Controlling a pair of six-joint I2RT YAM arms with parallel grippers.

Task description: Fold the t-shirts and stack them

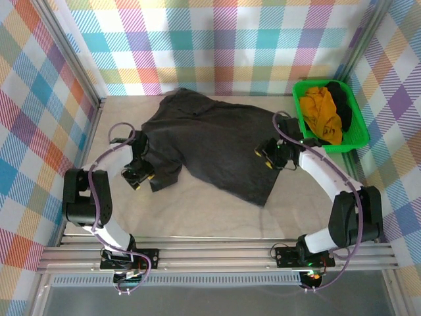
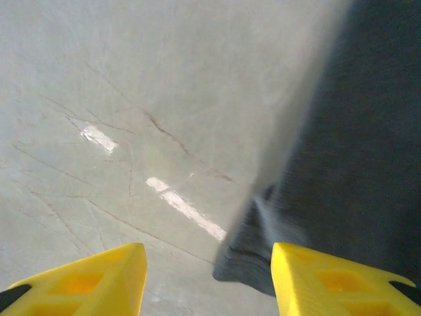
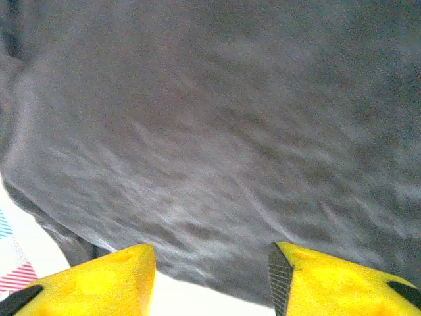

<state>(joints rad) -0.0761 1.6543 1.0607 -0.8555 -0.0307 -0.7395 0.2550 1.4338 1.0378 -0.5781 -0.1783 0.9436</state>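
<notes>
Both parted at the jaws, gripping nothing: left gripper (image 1: 140,176) at the left edge of the charcoal t-shirt (image 1: 210,141), right gripper (image 1: 264,158) over its right side. Lies spread across the table (image 1: 210,220) (mustard-yellow and black t-shirts (image 1: 321,112) heaped in green basket (image 1: 337,147)).

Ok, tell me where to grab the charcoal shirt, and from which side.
Grip the charcoal t-shirt at its edges, not its flat middle: left gripper from the left onto the bunched corner beside it, right gripper from the right onto the near edge. Probably only there can open jaws pinch fabric.
</notes>
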